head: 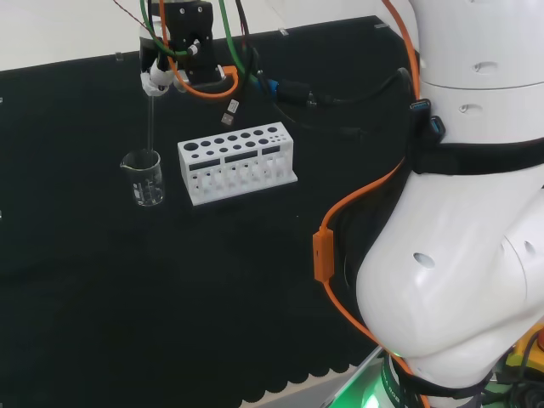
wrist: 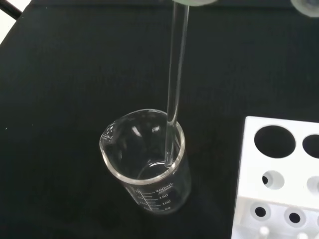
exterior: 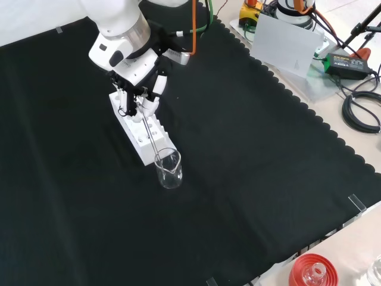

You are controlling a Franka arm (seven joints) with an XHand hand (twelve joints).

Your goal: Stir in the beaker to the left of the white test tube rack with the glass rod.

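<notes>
— Where's the glass rod (wrist: 175, 84)?

— Upright, its lower end inside the beaker (head: 144, 178), close to the wall — the hand (exterior: 140, 89) has its fingers (head: 158, 79) pinched on the top.

— And the beaker?

— On the black tabletop (exterior: 250, 155), just left of the white test tube rack (head: 236, 163) in the head view.

Clear glass rod (wrist: 175, 79) stands upright, its tip inside the clear beaker (wrist: 147, 167).
</notes>
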